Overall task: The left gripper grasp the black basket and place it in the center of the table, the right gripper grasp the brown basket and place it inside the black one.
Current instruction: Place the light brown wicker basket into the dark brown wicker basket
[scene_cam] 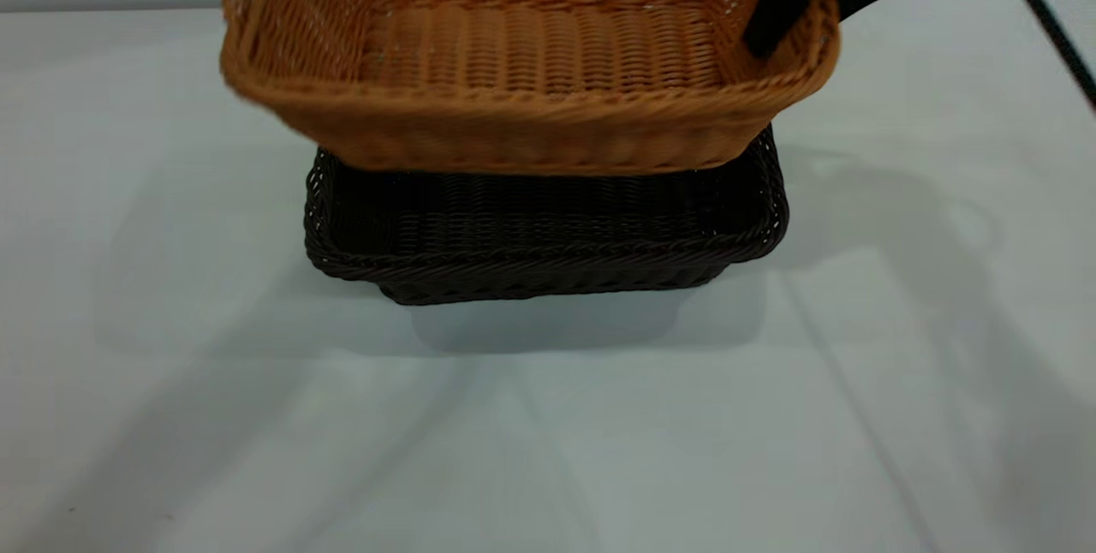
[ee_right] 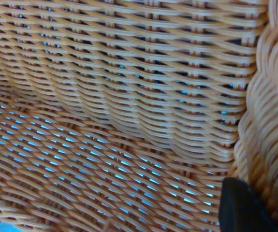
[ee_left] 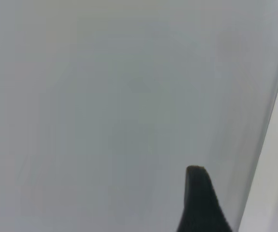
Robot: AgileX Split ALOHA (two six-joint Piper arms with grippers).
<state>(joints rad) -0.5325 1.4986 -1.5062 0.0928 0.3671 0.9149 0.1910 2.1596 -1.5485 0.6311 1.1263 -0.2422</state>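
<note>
The brown basket [scene_cam: 531,56] is hanging tilted in the air directly above the black basket [scene_cam: 548,236], which is sitting flat near the middle of the table [scene_cam: 171,416]. The right gripper [scene_cam: 792,9] is clamping the brown basket's braided rim at its right end, one finger [scene_cam: 775,18] reaching down inside the wall. The left gripper [ee_left: 201,203] is showing only a dark fingertip over bare tabletop, so whether it is released or clenched cannot be told.

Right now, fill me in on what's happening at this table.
The right gripper is clamped on the rim of the brown basket, holding it tilted in the air just above the black basket, which sits on the table. The brown one isn't nested yet. The left gripper is off over bare tabletop, holding nothing.
</note>
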